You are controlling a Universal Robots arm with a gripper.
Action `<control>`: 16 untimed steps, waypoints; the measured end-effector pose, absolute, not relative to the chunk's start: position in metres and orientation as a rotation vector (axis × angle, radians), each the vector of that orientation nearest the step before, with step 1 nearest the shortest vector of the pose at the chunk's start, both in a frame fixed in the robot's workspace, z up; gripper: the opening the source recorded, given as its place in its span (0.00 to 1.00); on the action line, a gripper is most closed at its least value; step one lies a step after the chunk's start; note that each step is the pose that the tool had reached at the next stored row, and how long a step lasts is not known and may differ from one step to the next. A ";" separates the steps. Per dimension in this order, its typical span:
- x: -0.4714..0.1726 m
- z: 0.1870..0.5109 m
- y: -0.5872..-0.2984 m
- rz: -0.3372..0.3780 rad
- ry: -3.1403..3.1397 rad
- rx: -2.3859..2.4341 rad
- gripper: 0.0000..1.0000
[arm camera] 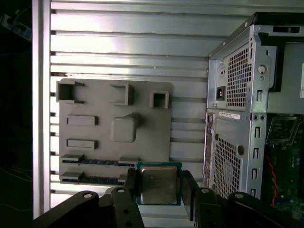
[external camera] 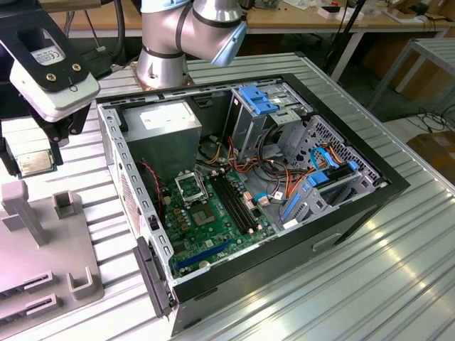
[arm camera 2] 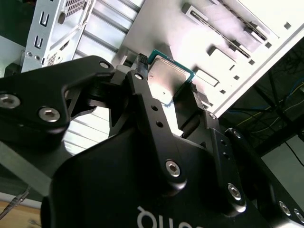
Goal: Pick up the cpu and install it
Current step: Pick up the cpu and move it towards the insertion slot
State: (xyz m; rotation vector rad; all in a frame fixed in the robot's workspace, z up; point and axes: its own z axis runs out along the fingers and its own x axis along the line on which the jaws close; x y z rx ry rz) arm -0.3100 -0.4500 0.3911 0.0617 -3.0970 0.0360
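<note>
Ribbed metal worktop (external camera: 398, 277) is carrying an open PC case (external camera: 341, 226) mid-frame in the exterior view, w/ a grey parts jig (external camera: 43, 270) sitting lower left. Green mobo (external camera: 213, 231) is lying inside the case. End effector (arm camera: 159, 194) is clamping the cpu (external camera: 34, 163) btwn both fingers, far left, over the jig.

Tabletop: ribbed silver aluminium tabletop (external camera: 384, 249), carrying everything below.
Holder: flat grey plastic holder plate with raised blocks and slots (external camera: 43, 270), at the exterior view's left, just beside the case.
Case: open black-and-silver metal computer case (external camera: 112, 149), lying on its side.
Inside: boxy silver power supply (external camera: 165, 121), blue plastic drive bracket (external camera: 257, 98), orange cables (external camera: 277, 170).
</note>
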 end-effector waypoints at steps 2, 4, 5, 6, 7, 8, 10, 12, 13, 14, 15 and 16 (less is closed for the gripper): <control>-0.309 0.391 -0.450 0.036 -3.097 0.062 0.47; -0.308 0.391 -0.450 0.036 -3.097 0.062 0.47; -0.308 0.391 -0.450 0.036 -3.097 0.062 0.47; -0.308 0.391 -0.450 0.036 -3.097 0.062 0.47; -0.307 0.391 -0.450 0.036 -3.097 0.062 0.47; -0.307 0.391 -0.450 0.036 -3.097 0.062 0.47; -0.306 0.391 -0.450 0.036 -3.097 0.062 0.47; -0.305 0.391 -0.450 0.036 -3.097 0.062 0.47; -0.305 0.391 -0.450 0.036 -3.097 0.062 0.47; -0.305 0.391 -0.450 0.036 -3.097 0.062 0.47; -0.304 0.391 -0.450 0.036 -3.097 0.062 0.47; -0.304 0.391 -0.450 0.036 -3.097 0.062 0.47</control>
